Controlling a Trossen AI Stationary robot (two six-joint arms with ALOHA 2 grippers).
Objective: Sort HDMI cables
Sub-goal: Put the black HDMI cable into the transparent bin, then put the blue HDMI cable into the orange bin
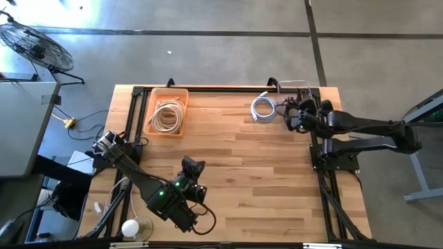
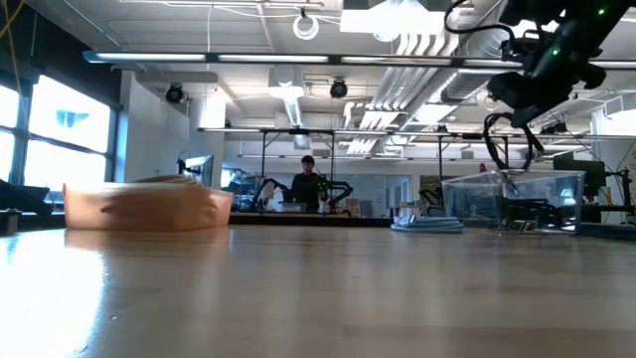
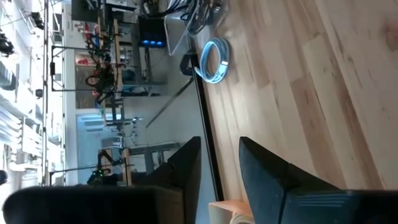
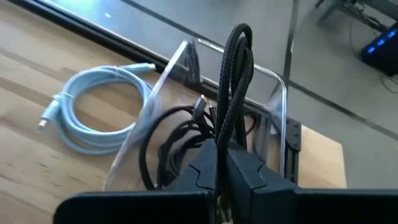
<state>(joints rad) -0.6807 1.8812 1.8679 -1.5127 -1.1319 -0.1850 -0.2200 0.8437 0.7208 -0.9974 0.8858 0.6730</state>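
I am holding my right gripper (image 4: 219, 163) above the clear bin (image 4: 273, 99) at the far right corner of the table (image 1: 263, 180), its fingers (image 4: 249, 171) pressed together on a black cable (image 4: 235, 74). The cable is hanging down from between my fingertips as a doubled loop, clamped at its upper part, and it is touching nothing but my fingers. Under it, inside the clear bin, other black cables (image 4: 168, 140) are lying in a loose tangle against the bin's wall. Just outside that wall, on the bare wood, a light blue cable (image 1: 264, 108) is lying coiled, apart from my gripper and not touching it. In the low view my right arm is hanging over the bin (image 2: 517, 199) with a dark loop dangling beneath it. My left gripper (image 3: 219, 163) is waiting high over the near left part of the table, its two fingers (image 3: 267, 171) standing partly apart with a clear gap between them and nothing in that gap. Past them the light blue coil (image 3: 211, 61) is showing far off across the wood. At the far left of the table the orange bin (image 1: 181, 97) is holding beige cables (image 1: 167, 116) coiled together inside it, well apart from both of my grippers.
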